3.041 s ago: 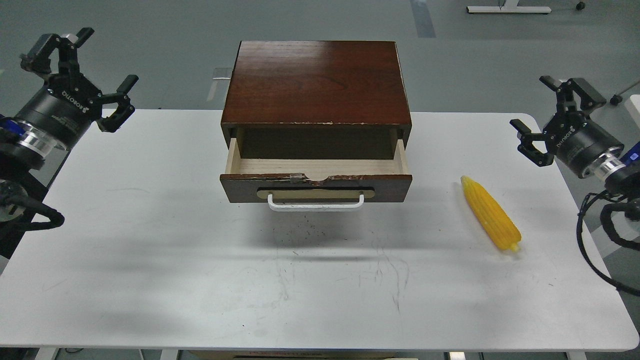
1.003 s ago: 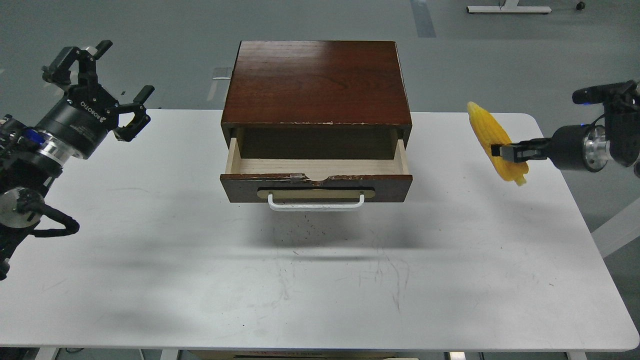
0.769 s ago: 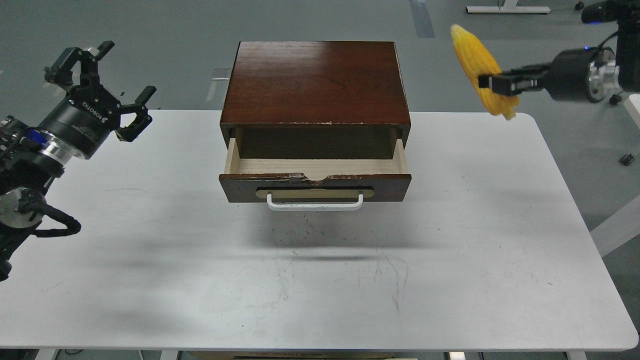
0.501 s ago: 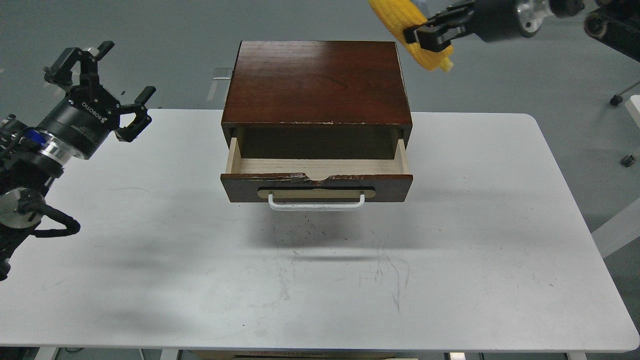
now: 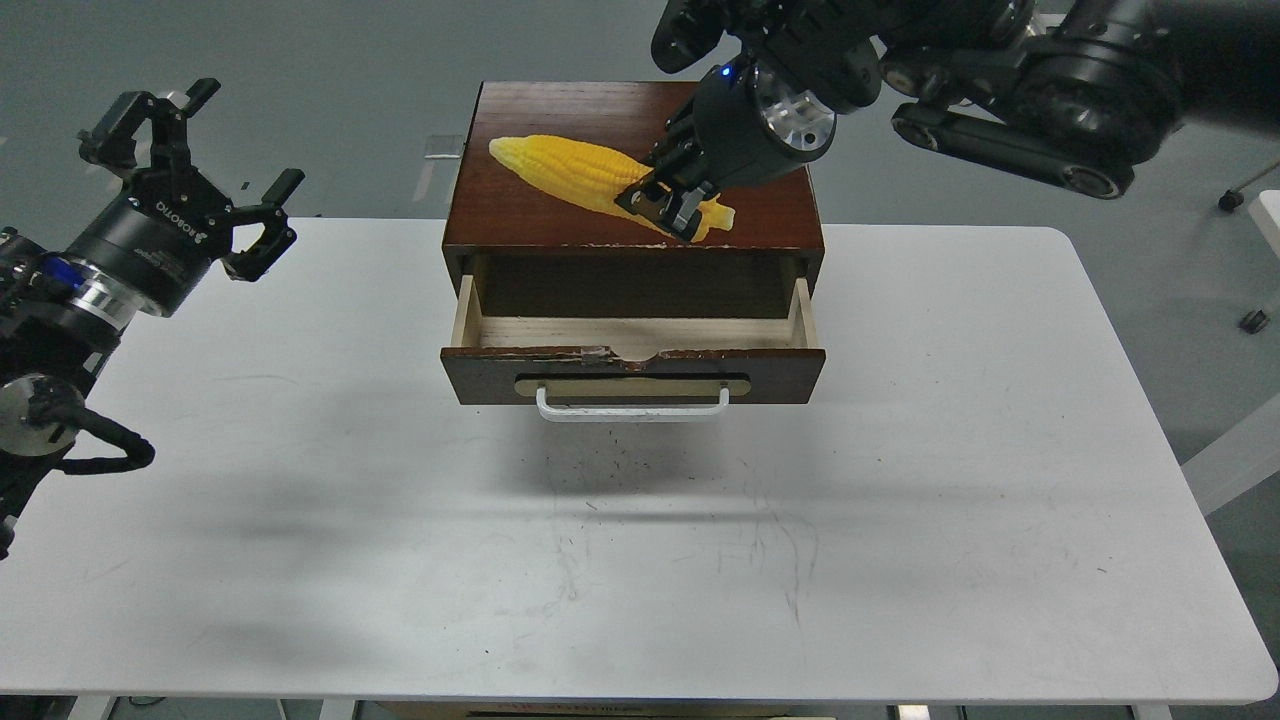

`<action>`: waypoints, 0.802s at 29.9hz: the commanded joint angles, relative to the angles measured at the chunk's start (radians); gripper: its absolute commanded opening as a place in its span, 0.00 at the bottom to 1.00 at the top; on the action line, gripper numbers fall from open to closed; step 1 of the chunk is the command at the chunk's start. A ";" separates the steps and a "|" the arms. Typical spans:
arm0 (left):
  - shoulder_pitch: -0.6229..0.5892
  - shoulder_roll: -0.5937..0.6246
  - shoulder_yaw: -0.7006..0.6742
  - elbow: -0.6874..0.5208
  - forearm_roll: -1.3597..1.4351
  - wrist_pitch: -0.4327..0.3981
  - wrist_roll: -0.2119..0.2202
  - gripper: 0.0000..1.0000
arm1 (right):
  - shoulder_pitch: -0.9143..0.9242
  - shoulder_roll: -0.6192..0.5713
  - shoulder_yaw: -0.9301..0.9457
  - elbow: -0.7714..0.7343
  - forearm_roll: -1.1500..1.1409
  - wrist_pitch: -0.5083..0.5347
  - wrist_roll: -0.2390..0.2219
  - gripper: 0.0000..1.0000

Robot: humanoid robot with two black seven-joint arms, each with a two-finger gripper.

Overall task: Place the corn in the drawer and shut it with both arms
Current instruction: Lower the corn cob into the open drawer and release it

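Observation:
The corn (image 5: 570, 172) is a yellow ear held in the air above the cabinet top, tip pointing left. My right gripper (image 5: 662, 208) is shut on the corn near its thick right end, and the arm comes in from the upper right. The drawer (image 5: 632, 352) is pulled open below it, showing an empty pale wood floor, with a chipped dark front and a white bar handle (image 5: 632, 408). My left gripper (image 5: 205, 150) is open and empty, held above the table's far left edge, well apart from the cabinet.
The dark wooden cabinet (image 5: 760, 215) stands at the back middle of the white table (image 5: 640, 560). My right arm's links (image 5: 1010, 90) stretch across the upper right, above the cabinet's right rear corner.
My right gripper has carried the corn up and left, from the table right of the cabinet to over the cabinet top near the open drawer. The left gripper has barely moved.

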State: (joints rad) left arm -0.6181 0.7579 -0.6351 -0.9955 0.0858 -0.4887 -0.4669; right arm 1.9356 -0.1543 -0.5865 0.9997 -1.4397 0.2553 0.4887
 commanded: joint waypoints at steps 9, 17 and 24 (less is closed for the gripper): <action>0.000 0.011 0.002 0.000 0.002 0.000 0.001 0.98 | -0.044 0.111 -0.134 -0.027 -0.024 -0.146 0.000 0.15; 0.001 0.012 0.000 0.000 0.000 0.000 0.001 0.98 | -0.075 0.124 -0.159 -0.029 -0.027 -0.146 0.000 0.21; 0.011 0.012 0.000 0.000 0.000 0.000 0.001 0.98 | -0.093 0.124 -0.159 -0.029 -0.027 -0.148 0.000 0.42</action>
State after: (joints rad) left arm -0.6153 0.7700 -0.6345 -0.9956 0.0861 -0.4887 -0.4663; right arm 1.8454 -0.0308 -0.7460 0.9709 -1.4665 0.1087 0.4887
